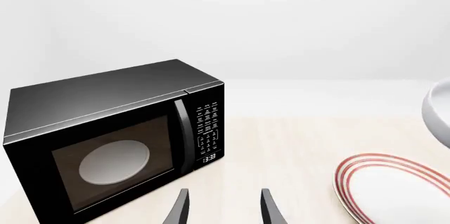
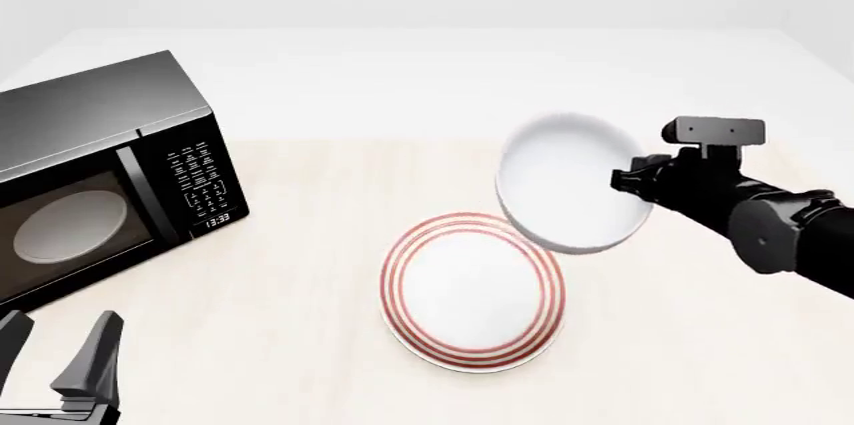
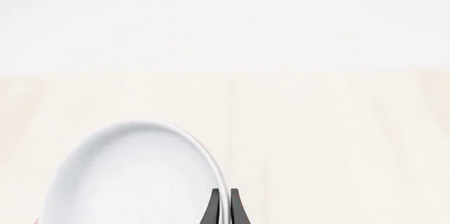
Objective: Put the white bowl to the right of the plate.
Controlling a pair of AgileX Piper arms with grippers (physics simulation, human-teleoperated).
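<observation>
White bowl (image 2: 567,180) looks rigid, glossy and probably slippery, so the right gripper (image 3: 223,205) pinching its thin right rim seems smart, while the left gripper (image 1: 223,208) sits wide apart, empty.

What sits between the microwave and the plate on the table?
Nothing: in the front view, only bare tabletop lies between the microwave and the plate. The white bowl is in the right gripper.

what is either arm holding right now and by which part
The right gripper holds the white bowl by its rim, jaws shut on the thin wall at its right edge. The left gripper is open and holds nothing.
</observation>
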